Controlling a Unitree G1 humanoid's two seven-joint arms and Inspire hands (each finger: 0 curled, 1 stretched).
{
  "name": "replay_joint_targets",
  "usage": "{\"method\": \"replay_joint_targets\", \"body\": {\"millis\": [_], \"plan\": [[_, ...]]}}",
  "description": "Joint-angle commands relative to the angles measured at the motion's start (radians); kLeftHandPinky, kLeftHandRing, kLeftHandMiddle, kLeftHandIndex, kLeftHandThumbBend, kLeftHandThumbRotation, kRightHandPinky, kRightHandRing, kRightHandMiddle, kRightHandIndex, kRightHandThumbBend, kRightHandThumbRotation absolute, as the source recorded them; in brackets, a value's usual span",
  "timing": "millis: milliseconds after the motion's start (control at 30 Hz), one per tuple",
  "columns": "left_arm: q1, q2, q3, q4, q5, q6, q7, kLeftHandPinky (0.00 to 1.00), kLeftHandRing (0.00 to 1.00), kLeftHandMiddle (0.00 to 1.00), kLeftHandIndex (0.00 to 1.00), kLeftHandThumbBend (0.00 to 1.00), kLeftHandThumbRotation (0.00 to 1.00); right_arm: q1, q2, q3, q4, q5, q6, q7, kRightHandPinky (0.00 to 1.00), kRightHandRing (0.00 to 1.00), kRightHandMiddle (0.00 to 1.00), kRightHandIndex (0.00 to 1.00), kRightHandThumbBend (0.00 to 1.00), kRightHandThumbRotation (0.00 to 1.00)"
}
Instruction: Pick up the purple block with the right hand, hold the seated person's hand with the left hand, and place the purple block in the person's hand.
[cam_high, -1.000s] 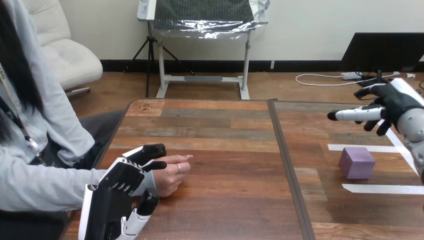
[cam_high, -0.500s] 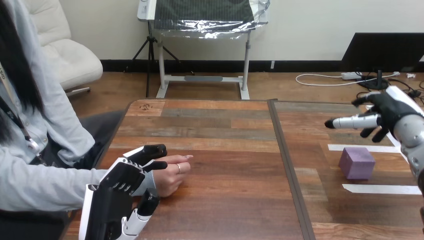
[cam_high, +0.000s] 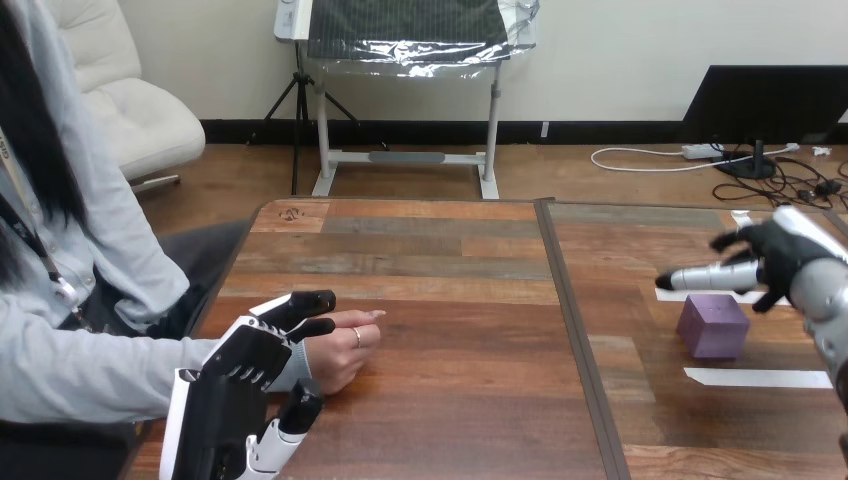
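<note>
Purple block (cam_high: 712, 326), flat-faced, below spread right hand (cam_high: 783, 252); left hand (cam_high: 240, 375) hovers open above person's hand (cam_high: 342, 355).

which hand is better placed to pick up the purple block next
Right. The right hand hovers open just above and behind the purple block at the right side of the table, while the left hand is far off at the left, over the person's hand.

Table (cam_high: 450, 290), left side: the person's hand (cam_high: 345, 352) rests on it with the left hand (cam_high: 240, 370) hovering open above its wrist; right side: block (cam_high: 712, 326) between 2 tape strips (cam_high: 760, 378), right hand (cam_high: 785, 250) just above and behind it.
</note>
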Motion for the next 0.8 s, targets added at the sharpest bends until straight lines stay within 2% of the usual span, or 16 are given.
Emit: {"method": "replay_joint_targets", "body": {"millis": [0,200,267,433,567,767], "plan": [[-0.034,-0.008,-0.011,-0.024,-0.003,-0.017,-0.008,0.72,0.77,0.74,0.68,0.73,0.57,-0.01,0.022,0.005,-0.002,-0.002,-0.008,0.001,0.44,0.61,0.7,0.83,0.88,0.42],[-0.026,-0.008,-0.017,-0.036,-0.017,-0.003,-0.022,0.72,0.77,0.74,0.69,0.73,0.57,0.006,0.025,0.004,-0.001,-0.002,-0.007,0.002,0.4,0.63,0.68,0.82,0.89,0.42],[-0.024,-0.008,-0.019,-0.039,-0.024,0.002,-0.031,0.73,0.78,0.74,0.69,0.73,0.57,0.007,0.026,0.007,-0.001,-0.004,-0.004,0.003,0.44,0.68,0.71,0.81,0.89,0.43],[-0.023,-0.01,-0.019,-0.041,-0.039,0.002,-0.046,0.73,0.78,0.74,0.69,0.72,0.57,0.014,0.027,0.007,-0.001,-0.002,0.006,0.007,0.51,0.73,0.76,0.81,0.89,0.44],[-0.024,-0.011,-0.015,-0.037,-0.04,-0.006,-0.051,0.74,0.79,0.74,0.69,0.72,0.56,0.021,0.026,0.006,-0.001,-0.002,0.001,0.008,0.62,0.79,0.8,0.82,0.91,0.46],[-0.021,-0.014,-0.012,-0.038,-0.046,-0.003,-0.057,0.75,0.79,0.74,0.68,0.72,0.56,0.031,0.025,0.006,0.0,-0.002,0.0,0.007,0.66,0.8,0.82,0.83,0.92,0.47]]}}
